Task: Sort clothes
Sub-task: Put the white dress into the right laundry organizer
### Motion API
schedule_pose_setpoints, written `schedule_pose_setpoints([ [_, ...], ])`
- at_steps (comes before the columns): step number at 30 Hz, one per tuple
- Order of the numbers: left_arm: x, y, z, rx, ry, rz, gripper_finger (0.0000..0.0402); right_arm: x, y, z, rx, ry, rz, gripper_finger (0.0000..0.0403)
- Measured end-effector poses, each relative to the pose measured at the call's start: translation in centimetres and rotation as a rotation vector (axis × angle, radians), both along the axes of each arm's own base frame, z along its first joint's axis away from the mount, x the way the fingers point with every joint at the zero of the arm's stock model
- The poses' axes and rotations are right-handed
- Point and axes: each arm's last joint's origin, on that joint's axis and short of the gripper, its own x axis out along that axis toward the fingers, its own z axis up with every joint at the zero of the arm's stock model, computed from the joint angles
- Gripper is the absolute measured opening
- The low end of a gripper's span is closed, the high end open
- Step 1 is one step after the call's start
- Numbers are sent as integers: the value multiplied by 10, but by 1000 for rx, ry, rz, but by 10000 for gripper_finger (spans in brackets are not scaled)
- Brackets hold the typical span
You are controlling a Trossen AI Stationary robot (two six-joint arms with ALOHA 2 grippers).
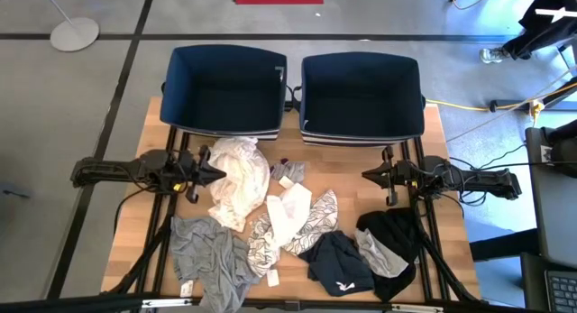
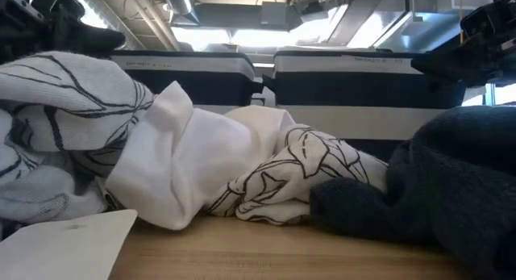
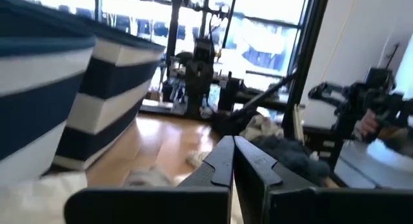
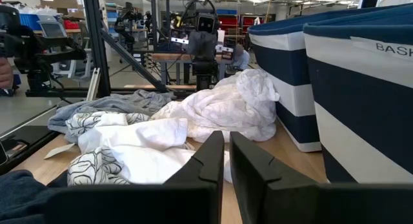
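On the wooden table (image 1: 451, 182) your clothes lie in a loose spread between the two arms and toward the near edge. A crumpled white garment (image 1: 238, 179) sits beside your left hand (image 1: 214, 171), whose fingers meet at the tips and grip nothing. In the left wrist view that hand (image 3: 233, 161) points level across the table, fingers pressed together.

Your right hand (image 1: 368, 175) hovers over bare wood, apart from the pile, fingers near-closed with only a thin slit between them, as the right wrist view (image 4: 227, 161) shows, and nothing is held.

Middle of the pile: a plain white piece (image 1: 290, 214) lies over a white garment with grey leaf pattern (image 1: 317, 218). A small grey sock (image 1: 289, 173) lies just beside the crumpled white one. Near the front left edge, a grey garment (image 1: 209, 254) with a white tag. Front centre, a navy garment (image 1: 335, 262); touching it to the right, a black garment (image 1: 389, 230) with a grey piece (image 1: 379, 255) lying on it.

Behind the clothes, two navy fabric bins stand side by side at the far edge of the table: left bin (image 1: 227, 124), right bin (image 1: 361, 128). No clothing shows inside either.

Low view: patterned fabric (image 2: 72, 94), the white piece (image 2: 189, 163) and dark cloth (image 2: 451, 183) fill the foreground, striped bins (image 2: 355, 90) behind.
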Motion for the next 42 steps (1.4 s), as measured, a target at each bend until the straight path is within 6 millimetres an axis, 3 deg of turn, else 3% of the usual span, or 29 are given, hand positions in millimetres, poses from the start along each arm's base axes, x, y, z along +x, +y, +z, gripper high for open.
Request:
schedule_pose_setpoints([
  [6, -1, 0, 6, -32, -65, -2, 0, 0, 0, 0, 24, -3, 0, 30],
  [11, -3, 2, 14, -79, -144, 69, 0, 0, -2, 3, 266, -40, -56, 30],
  [17, -5, 1, 33, -108, -163, 63, 0, 0, -3, 4, 271, -56, -93, 30],
  [23, 6, -2, 56, -120, 12, 76, 0, -1, -3, 10, 249, -103, -93, 30],
  [33, 53, -24, 114, -130, 355, 124, 0, -2, -3, 14, 221, -104, -79, 30],
  [42, 90, -57, 134, -180, 602, 202, 0, -2, -3, 15, 162, -105, -85, 30],
])
